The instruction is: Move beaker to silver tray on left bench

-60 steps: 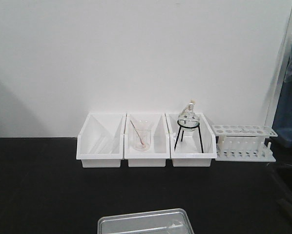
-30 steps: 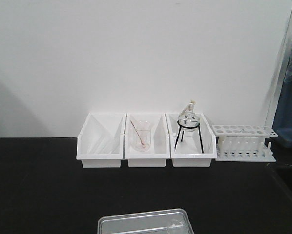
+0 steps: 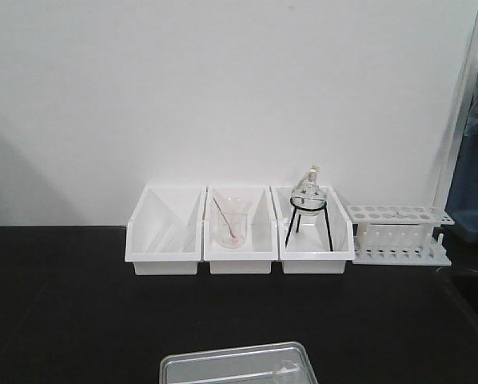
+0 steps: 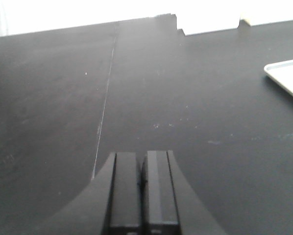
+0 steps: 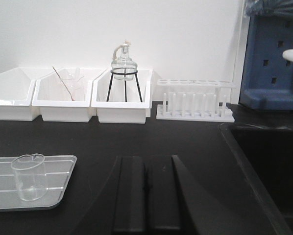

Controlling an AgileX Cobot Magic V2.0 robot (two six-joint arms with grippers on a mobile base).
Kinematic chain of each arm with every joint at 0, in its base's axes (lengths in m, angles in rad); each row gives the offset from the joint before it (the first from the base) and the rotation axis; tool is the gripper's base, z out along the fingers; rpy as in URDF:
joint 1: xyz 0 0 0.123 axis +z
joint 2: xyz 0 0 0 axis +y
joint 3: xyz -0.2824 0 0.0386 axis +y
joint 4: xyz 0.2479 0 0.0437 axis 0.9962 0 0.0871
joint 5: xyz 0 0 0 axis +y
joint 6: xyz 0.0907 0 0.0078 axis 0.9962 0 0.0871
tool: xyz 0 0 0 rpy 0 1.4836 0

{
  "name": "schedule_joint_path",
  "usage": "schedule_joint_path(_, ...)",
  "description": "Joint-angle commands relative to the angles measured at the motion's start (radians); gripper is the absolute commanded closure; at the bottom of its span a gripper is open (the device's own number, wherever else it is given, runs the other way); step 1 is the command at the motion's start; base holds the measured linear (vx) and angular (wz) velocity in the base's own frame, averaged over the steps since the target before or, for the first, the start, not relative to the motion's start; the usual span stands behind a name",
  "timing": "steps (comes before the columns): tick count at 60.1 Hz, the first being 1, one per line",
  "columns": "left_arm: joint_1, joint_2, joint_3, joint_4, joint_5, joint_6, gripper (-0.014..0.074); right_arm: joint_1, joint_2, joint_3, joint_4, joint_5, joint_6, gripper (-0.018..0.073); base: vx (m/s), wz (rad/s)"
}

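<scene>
The small clear beaker (image 5: 29,176) stands upright on the silver tray (image 5: 53,188) at the lower left of the right wrist view. The tray's far edge shows at the bottom of the front view (image 3: 237,363) and its corner at the right of the left wrist view (image 4: 287,76). It lies on the black bench (image 3: 63,320). My right gripper (image 5: 145,164) is shut and empty, to the right of the tray and apart from it. My left gripper (image 4: 142,159) is shut and empty over bare bench, left of the tray.
Three white bins (image 3: 239,232) stand against the wall; the middle holds a beaker with a reddish rod (image 3: 231,228), the right a flask on a black stand (image 3: 308,204). A white test tube rack (image 3: 397,234) stands beside them. A sink (image 5: 269,166) lies at the right.
A dark arm part at the lower right of the front view one second ago has gone out of view. Nothing else has moved.
</scene>
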Motion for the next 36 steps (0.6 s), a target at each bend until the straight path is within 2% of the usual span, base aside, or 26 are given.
schedule_joint_path(1, -0.006, -0.008, 0.02, -0.003, -0.075, -0.002, 0.0595, -0.005, -0.01, 0.006, -0.014, -0.068, -0.012, 0.0571, 0.0, 0.0)
schedule_joint_path(36, -0.006, -0.008, 0.02, -0.003, -0.075, -0.002, 0.0595, -0.005, -0.015, 0.007, -0.012, -0.071, -0.012, 0.0571, 0.0, 0.0)
